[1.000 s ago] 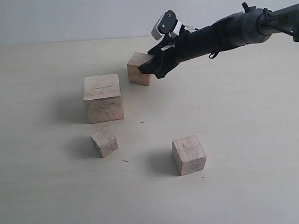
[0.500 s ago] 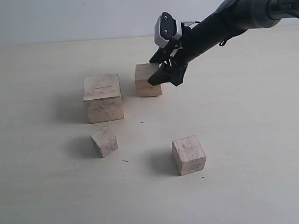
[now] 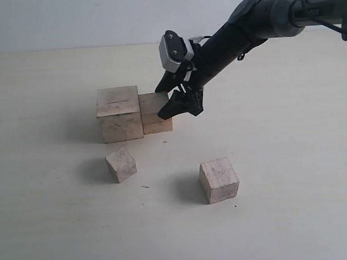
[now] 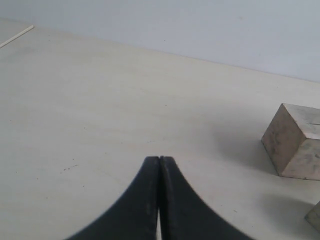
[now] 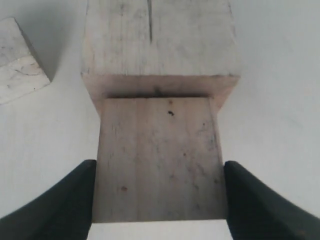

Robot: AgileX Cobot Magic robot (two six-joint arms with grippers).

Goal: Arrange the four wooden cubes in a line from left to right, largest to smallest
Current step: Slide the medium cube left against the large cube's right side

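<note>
The largest cube (image 3: 119, 113), with a slit on top, stands left of centre on the table. A mid-sized cube (image 3: 153, 113) sits flush against its right side, and my right gripper (image 3: 165, 100) is shut on it, one finger on each side. In the right wrist view this held cube (image 5: 159, 157) fills the gap between the dark fingers (image 5: 75, 197), with the slit cube (image 5: 159, 40) just beyond it. The smallest cube (image 3: 121, 164) lies in front of the largest. Another mid-sized cube (image 3: 219, 180) stands front right. My left gripper (image 4: 159, 159) is shut on nothing, out of the exterior view.
The pale table (image 3: 288, 160) runs back to a light wall (image 3: 73, 19). The left wrist view shows a cube (image 4: 295, 141) off to one side and the corner of another (image 4: 315, 216).
My right gripper has carried the mid-sized cube from the back of the table forward and leftward, until it rests against the largest cube. The other cubes have not moved.
</note>
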